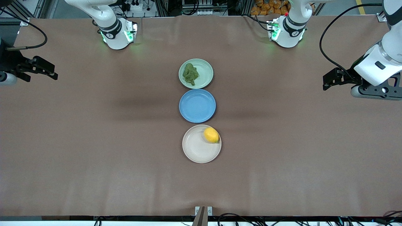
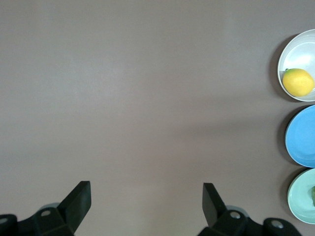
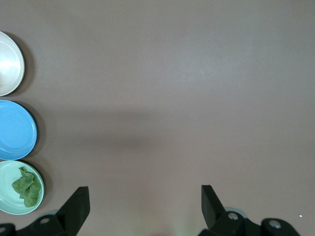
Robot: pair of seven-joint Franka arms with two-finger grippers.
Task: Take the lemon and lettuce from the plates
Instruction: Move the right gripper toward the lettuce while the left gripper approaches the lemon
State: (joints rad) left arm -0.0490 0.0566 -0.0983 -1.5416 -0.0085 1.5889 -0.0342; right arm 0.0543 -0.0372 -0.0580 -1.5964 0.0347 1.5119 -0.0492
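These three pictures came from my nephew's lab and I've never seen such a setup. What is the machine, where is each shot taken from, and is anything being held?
Two robot arms share a brown table. The big picture looks down from a high camera facing them. The other two come from cameras on each arm's wrist.

Three plates sit in a row: a mint plate with lettuce, a bare blue plate, and nearest the camera a cream plate with a lemon.

Nothing is held. The left pincer and right pincer are open, each waiting over bare table at its own end.
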